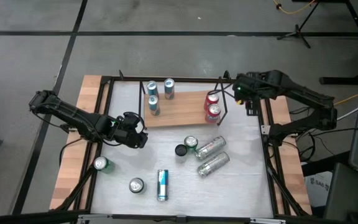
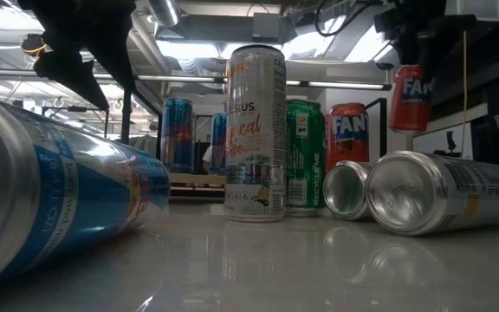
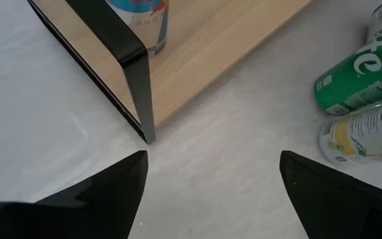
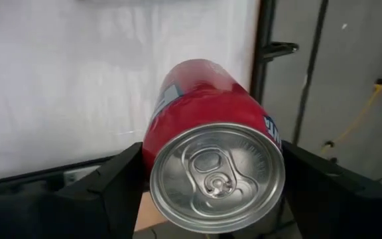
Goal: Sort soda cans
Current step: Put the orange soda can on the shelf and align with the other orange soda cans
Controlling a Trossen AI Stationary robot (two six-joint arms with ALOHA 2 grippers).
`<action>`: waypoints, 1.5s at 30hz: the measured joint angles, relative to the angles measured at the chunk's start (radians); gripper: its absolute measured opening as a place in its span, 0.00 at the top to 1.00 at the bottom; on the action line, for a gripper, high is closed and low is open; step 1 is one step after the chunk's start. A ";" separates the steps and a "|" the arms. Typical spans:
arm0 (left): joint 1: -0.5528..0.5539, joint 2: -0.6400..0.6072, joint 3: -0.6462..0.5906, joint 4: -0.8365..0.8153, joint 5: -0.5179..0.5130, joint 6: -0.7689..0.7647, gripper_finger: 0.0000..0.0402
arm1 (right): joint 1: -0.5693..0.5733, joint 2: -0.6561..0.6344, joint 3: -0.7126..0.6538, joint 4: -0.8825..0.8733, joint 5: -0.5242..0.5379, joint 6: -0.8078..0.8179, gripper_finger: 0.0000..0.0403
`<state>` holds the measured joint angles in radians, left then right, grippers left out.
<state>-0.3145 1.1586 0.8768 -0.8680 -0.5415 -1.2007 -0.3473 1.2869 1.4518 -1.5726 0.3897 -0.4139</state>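
A grey floor point(image 1: 166, 56) crossed by dark lines is stretching out around the tabletop point(image 1: 166, 155). A tripod stand point(image 1: 300, 28) is standing on it at the far right, near orange cables point(image 1: 297, 6). Ceiling lights point(image 2: 180, 48) are glowing above pipes point(image 2: 167, 13).

Your right gripper point(image 1: 219, 93) holds a can point(image 4: 214, 143) just beyond the board's point(image 1: 179, 112) right end, near other cans point(image 1: 214, 112). Your left gripper point(image 1: 143, 135) hangs just off the board's left corner; three cans point(image 1: 153, 106) stand beyond it, two lying cans point(image 1: 212, 155) to its right.
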 joint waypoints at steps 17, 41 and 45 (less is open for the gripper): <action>0.000 0.000 0.000 0.009 -0.002 0.007 0.17 | 0.000 0.166 0.443 0.019 0.106 -0.173 0.28; 0.000 0.000 0.000 0.010 -0.031 0.008 0.17 | -0.226 0.468 0.558 0.159 -0.253 -0.285 0.28; 0.000 0.000 0.000 0.010 -0.034 0.008 0.17 | -0.225 0.496 0.558 0.161 -0.297 -0.324 0.28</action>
<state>-0.3145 1.1587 0.8768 -0.8581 -0.5751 -1.1926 -0.5724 1.7826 2.0098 -1.4121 0.0929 -0.7383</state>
